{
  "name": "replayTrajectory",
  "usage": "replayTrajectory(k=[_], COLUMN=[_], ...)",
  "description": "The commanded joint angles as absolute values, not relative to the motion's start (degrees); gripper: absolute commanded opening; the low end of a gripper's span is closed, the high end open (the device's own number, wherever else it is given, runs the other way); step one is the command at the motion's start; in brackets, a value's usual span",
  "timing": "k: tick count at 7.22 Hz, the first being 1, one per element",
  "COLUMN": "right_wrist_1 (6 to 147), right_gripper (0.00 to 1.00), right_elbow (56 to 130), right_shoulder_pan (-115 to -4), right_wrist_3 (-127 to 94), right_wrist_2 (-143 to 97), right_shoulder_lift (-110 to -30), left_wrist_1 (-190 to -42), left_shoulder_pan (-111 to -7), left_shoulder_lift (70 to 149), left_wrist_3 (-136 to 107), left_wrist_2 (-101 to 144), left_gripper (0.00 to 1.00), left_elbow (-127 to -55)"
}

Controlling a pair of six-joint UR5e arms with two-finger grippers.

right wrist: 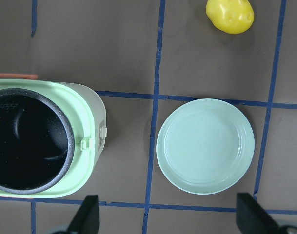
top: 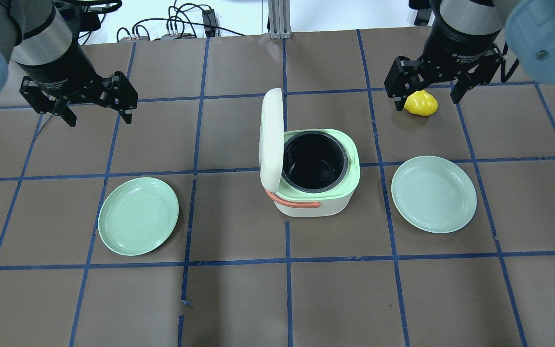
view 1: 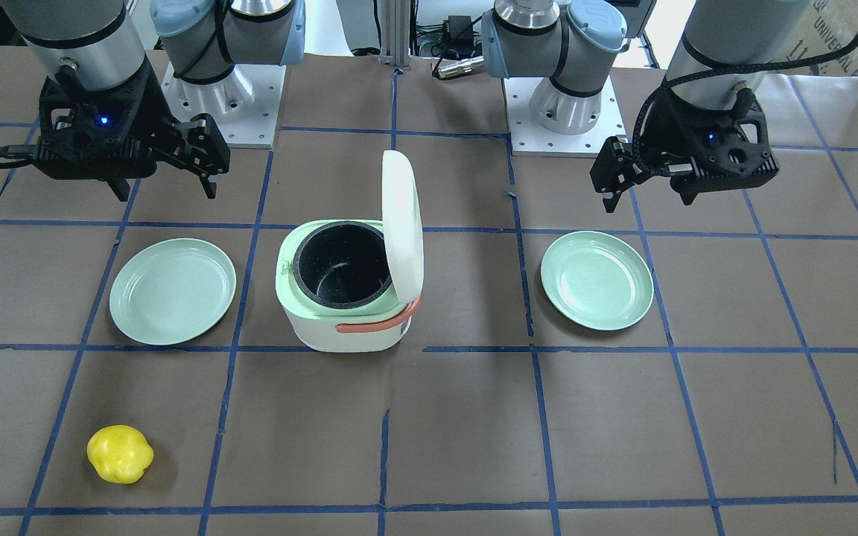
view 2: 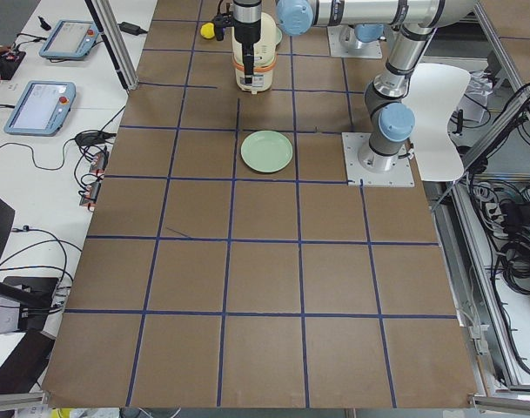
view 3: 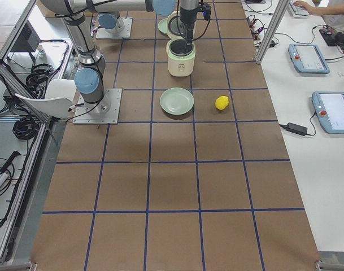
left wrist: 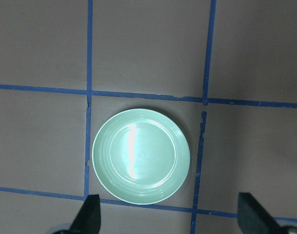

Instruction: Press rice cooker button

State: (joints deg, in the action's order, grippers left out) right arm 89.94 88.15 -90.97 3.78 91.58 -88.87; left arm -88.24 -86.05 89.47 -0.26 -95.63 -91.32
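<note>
Cooker (top: 335,208) at table centre. Lid (top: 270,140) stands up along its left edge, pot (top: 313,164) bare. Small tab (right wrist: 103,132) on right wall is prob. the button, too small to be sure. R gripper (view 1: 167,192) wide open, empty, held high; cooker lies to its left and below. L gripper (top: 100,118) likewise open, empty, but lid screens its side. R arm better placed.
</note>
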Motion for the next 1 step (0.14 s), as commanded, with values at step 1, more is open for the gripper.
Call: replayTrajectory(k=[1], right_wrist_1=[90.0], right_gripper=[1.0], right_elbow=[88.2], right_shoulder_pan=[-90.9], right_wrist_3=[3.8], right_wrist_2=[91.6], right_shoulder_lift=[-88.8], left_wrist_1=[-88.2], left_shoulder_pan=[-86.0], left_shoulder_lift=[89.5], left_wrist_3=[-0.3], left_wrist_2=[-95.6], left_gripper=[1.0], left_elbow=[-91.3])
